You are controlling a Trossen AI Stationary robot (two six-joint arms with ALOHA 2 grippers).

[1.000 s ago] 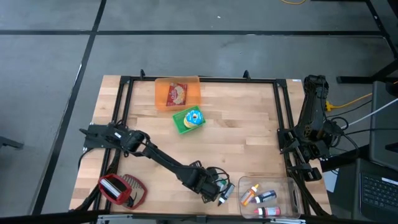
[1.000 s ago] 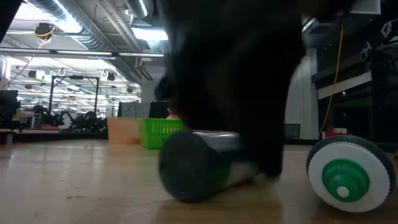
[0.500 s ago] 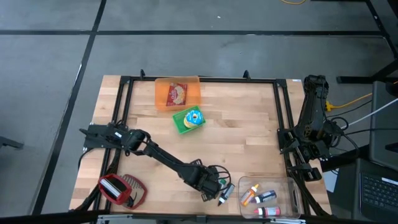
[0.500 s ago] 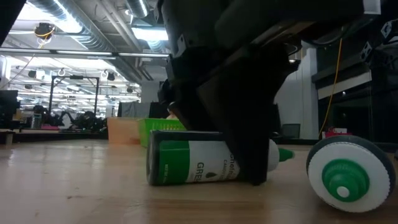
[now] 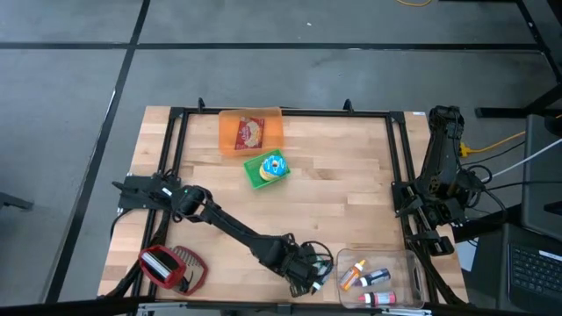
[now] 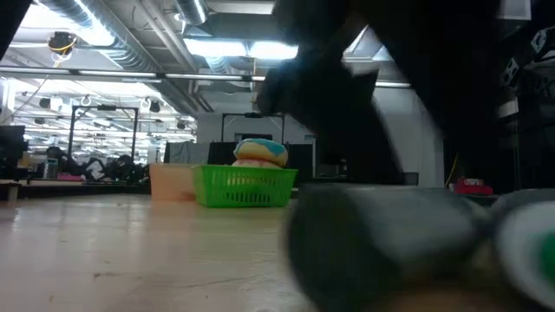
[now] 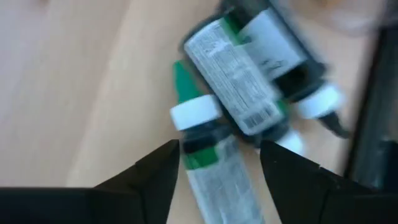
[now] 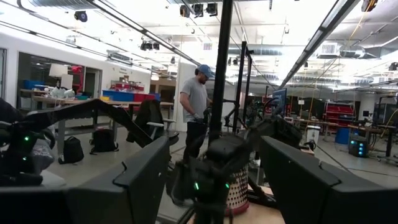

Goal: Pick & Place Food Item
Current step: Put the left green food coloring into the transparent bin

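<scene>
A small bottle with a green nozzle and a white collar lies on its side on the wooden table near the front edge. My left gripper slants down over it, open, with one finger on each side of its cap end. In the high view the left gripper is beside the clear container. Another labelled bottle lies just beyond. In the low view a bottle shows only as a dark blur. My right gripper is open, raised by the table's right edge, and points into the room. My left gripper straddles the bottle's cap end, slanting down from above with its fingers along the bottle. The bottle lies on the table. One fingertip stands right at the bottle's side; I cannot tell whether it touches.
A clear container holding several bottles stands at the front right. An orange bin with a snack packet and a green basket with a food item sit at the back. A red object lies front left. A person stands in the room beyond.
My left gripper has shifted a little toward the table's right and near edges and has risen. In the low view, the green-labelled bottle that lay under its fingers half a second ago now shows nearer and blurred.
</scene>
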